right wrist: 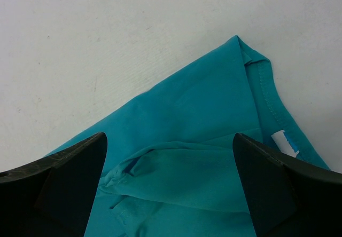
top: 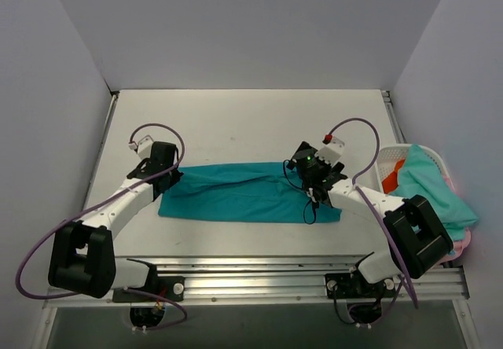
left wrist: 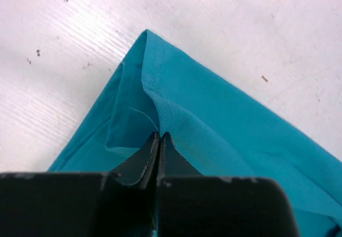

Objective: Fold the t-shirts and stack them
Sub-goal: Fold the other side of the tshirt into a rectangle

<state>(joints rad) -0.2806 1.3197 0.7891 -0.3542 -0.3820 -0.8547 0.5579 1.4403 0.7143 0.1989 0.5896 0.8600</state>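
A deep teal t-shirt (top: 236, 196) lies folded into a long strip across the near middle of the table. My left gripper (top: 174, 178) is at the strip's left end. In the left wrist view the gripper (left wrist: 160, 135) is shut on a pinch of the teal shirt (left wrist: 224, 130) just behind its hemmed corner. My right gripper (top: 313, 188) is over the strip's right part. In the right wrist view it (right wrist: 170, 141) is open, its fingers straddling a folded-in sleeve of the shirt (right wrist: 203, 103). A white label (right wrist: 283, 141) shows at the neck edge.
A white lattice basket (top: 385, 160) stands at the table's right edge, holding a paler aqua shirt (top: 428, 184), an orange-red one (top: 395, 172) and a pink one (top: 464, 240). Grey walls close in the table at the back and both sides.
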